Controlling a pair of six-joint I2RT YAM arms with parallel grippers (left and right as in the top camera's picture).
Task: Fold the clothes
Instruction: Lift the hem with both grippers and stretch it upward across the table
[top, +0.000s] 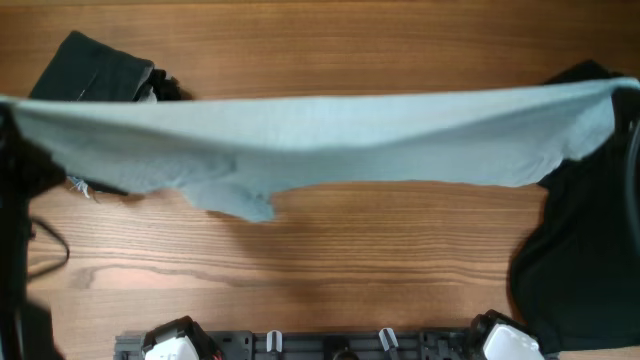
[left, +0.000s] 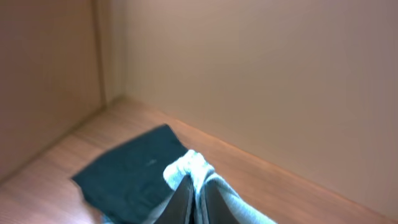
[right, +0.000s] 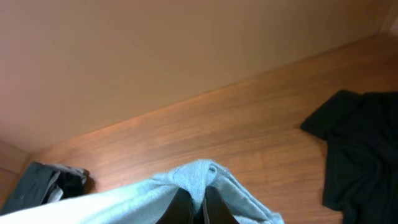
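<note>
- Clamped down with the left gripper (left: 189, 202) on a bunched wad of the pale blue T-shirt (left: 194, 165), jaws pressed nearly together, cloth poking out above the tips.
- Same deal at the right gripper (right: 198, 208): pinching a puffy fold of the same shirt, fabric spilling down on both sides.
- From overhead, strung up above the wooden table (top: 350, 280) between those two grips. Stretched almost edge to edge as one long band, sagging a bit in the middle, with a loose flap hanging lower toward the left.
- Soft and light by the look of it, zero stiffness. Droops wherever not held, so probably bunches and slumps instead of creasing cleanly.
- Doesn't look slippery or fragile. Hard to drop with a decent pinch, but easy to let twist.
- Best taken at two corners or along a hem, well apart, to keep one edge taut. Can't tell from here whether the current grips sit on shoulders, sleeves or hem.
- Further out: a folded black garment (top: 95, 70) at the far left of the table, partly hidden behind the shirt from above, and a rumpled black garment (top: 580, 270) sprawled on the right side.
- Folding barely begun, going by this. Probably needs laying down flat first, on the bare wood between the two black pieces and not on top of either.
</note>
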